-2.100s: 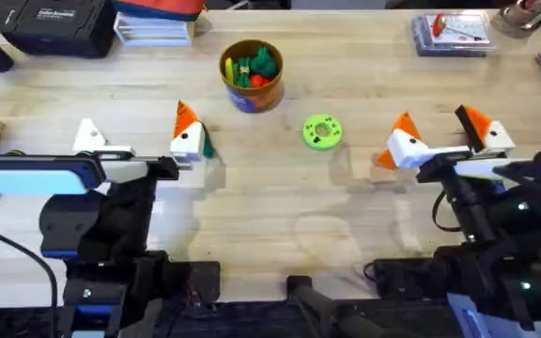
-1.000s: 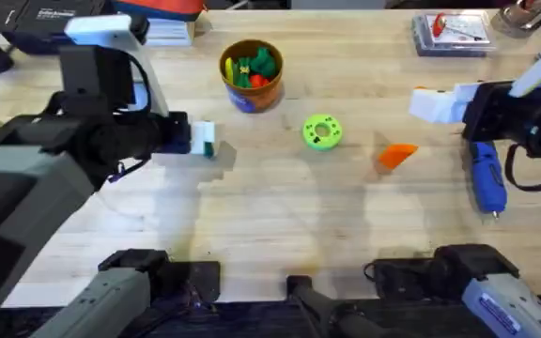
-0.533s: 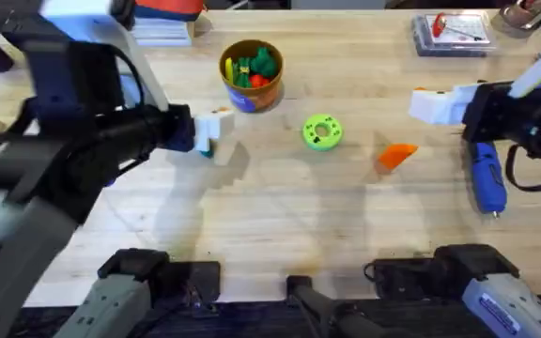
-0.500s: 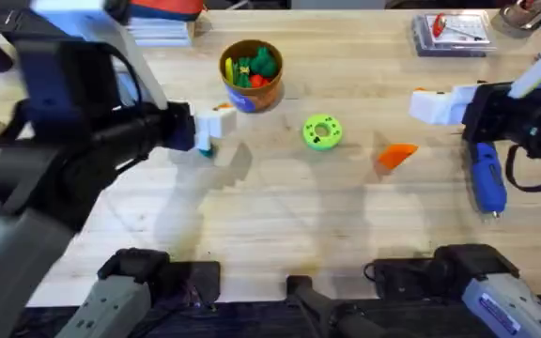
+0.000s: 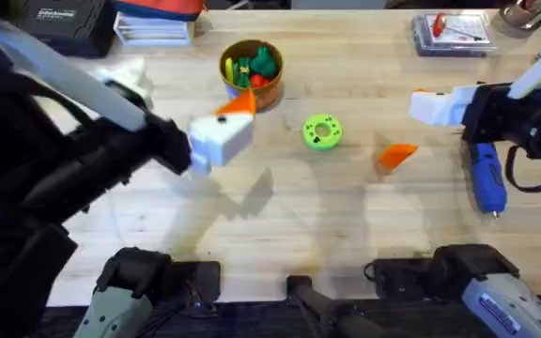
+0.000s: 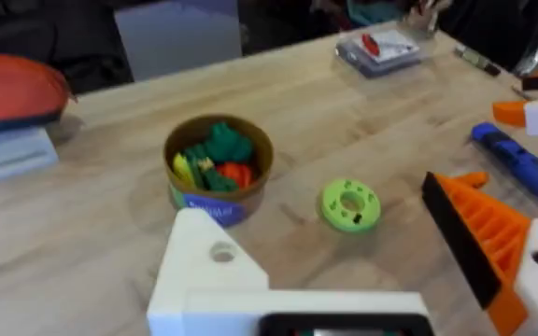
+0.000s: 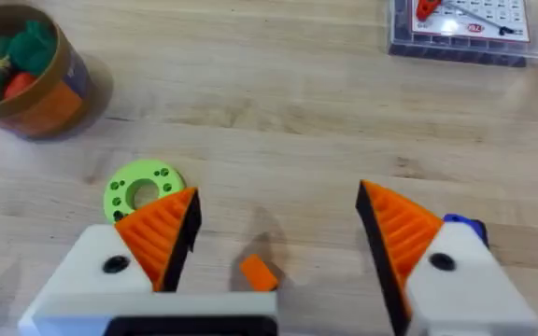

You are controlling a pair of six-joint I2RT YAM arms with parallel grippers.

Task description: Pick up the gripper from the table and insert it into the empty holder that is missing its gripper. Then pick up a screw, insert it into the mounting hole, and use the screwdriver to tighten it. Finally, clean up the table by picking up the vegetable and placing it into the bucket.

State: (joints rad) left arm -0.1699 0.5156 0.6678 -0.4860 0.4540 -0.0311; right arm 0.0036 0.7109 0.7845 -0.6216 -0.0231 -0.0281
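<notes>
The orange gripper (image 5: 397, 155) lies flat on the table between the green disc and the screwdriver (image 5: 486, 178), and it also lies below my right fingers as the gripper (image 7: 258, 273). My right gripper (image 7: 278, 233) is open with orange pads on both fingers, hovering just behind it (image 5: 432, 101). My left gripper (image 6: 344, 271) is open and raised near the bucket (image 5: 251, 75). One of its sides is a bare white holder (image 6: 204, 271); the other carries an orange pad. The bucket (image 6: 218, 168) holds toy food. The vegetable is hidden.
A lime-green disc (image 5: 322, 131) sits mid-table. A clear screw box (image 5: 451, 33) is at the back right. Black cases and books line the back left edge. My left arm looms large and dark over the left half of the table.
My left arm has risen toward the camera and swung its gripper right, toward the bucket. My right arm, the orange gripper and the screwdriver have stayed put over the last second.
</notes>
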